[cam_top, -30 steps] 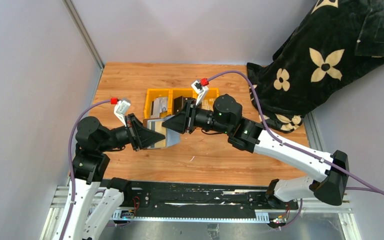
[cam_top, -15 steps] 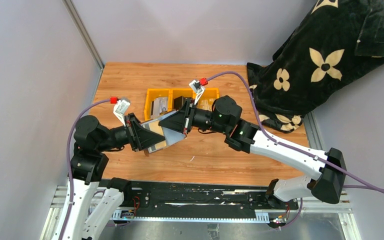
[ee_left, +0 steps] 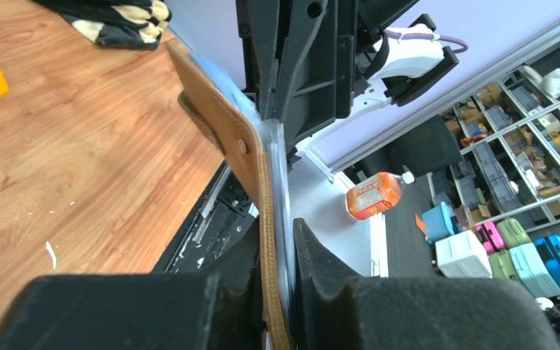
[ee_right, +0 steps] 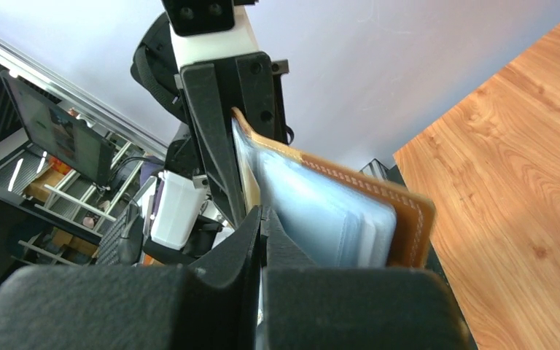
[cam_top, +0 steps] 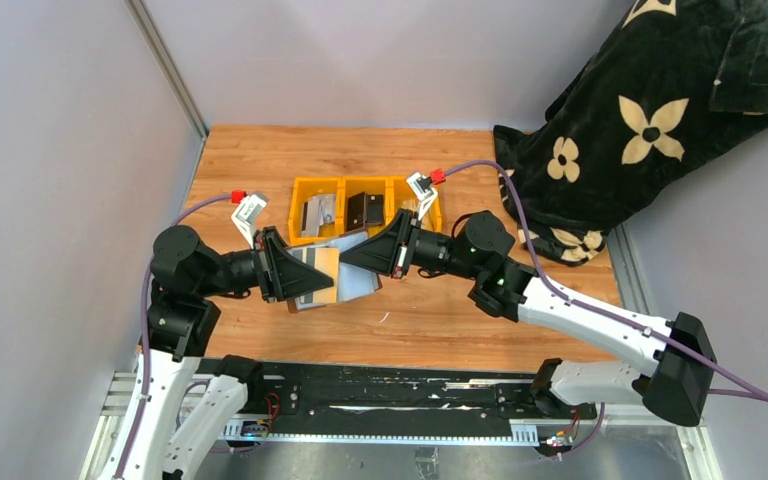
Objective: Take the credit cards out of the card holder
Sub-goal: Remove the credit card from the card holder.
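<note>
Left gripper (ee_left: 277,251) clamped on card holder (cam_top: 326,268), held off the tabletop left of its middle; right gripper (ee_right: 262,226) fingers pressed together against holder's grey inner leaf; whether pinching it, cannot tell.

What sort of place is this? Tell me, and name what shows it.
Probably a robot lab's test booth: a wooden table walled by grey panels, a left arm and a right arm bolted to a metal rail, and storage shelves beyond.
</note>
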Motion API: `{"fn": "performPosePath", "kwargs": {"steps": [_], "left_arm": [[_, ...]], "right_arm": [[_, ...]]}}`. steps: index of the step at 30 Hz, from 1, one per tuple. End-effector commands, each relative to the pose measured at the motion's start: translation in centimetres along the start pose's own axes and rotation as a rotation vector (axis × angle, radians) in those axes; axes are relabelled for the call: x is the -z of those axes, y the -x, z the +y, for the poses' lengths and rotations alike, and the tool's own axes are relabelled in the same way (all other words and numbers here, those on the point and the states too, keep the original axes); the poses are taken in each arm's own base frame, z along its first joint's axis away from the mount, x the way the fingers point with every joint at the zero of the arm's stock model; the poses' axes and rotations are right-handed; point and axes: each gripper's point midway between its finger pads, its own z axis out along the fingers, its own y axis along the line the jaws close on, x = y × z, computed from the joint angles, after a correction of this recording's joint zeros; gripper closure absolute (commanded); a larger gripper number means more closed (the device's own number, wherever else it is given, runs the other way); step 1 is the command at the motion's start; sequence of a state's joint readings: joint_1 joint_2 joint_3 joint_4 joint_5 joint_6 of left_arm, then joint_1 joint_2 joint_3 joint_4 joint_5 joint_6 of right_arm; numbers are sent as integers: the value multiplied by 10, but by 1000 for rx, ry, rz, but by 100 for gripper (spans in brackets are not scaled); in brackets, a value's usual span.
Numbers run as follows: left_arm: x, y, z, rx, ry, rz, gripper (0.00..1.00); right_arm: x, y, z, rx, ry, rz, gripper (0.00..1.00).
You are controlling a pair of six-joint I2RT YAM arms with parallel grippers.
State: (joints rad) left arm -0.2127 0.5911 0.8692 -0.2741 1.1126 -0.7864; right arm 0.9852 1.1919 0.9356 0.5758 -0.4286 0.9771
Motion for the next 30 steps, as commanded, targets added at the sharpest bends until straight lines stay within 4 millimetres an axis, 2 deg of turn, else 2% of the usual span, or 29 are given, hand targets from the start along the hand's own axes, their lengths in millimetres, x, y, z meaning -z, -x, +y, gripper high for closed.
{"fn": "performPosePath", "kwargs": {"steps": [1,3,7,8,9,10,13,16,20,22,30], "left_arm": [[4,11,-34,-127,-96,-4,89],[4,11,-33,-128,-92,-3,90],[3,11,-30,-123,-85,4,99],[3,11,-29,-125,-82,3,100],[3,10,-29,-126,-80,4,100],[3,10,-28,-128,-76,3,100],[3,10,-25,-127,-64,5,100],[3,9,-22,-129,-53,12,100],[3,6,-19,-134,-40,25,100],[3,6,-18,-137,-38,26,100],[3,4,-15,-137,-32,31,100]], "right_arm": [[12,-12,-29,-19,-84,30,100],[12,-13,-27,-14,-78,38,100],[13,-12,-25,-8,-77,33,100],[12,-11,-21,-7,-62,37,96],[11,-12,-18,-12,-47,45,86],[10,-13,-14,-12,-26,56,80],[10,-11,-2,7,25,64,73],[17,1,8,68,-4,40,70],[24,13,22,137,-13,25,57],[24,12,27,147,-1,39,53],[8,2,42,179,50,109,51]]}}
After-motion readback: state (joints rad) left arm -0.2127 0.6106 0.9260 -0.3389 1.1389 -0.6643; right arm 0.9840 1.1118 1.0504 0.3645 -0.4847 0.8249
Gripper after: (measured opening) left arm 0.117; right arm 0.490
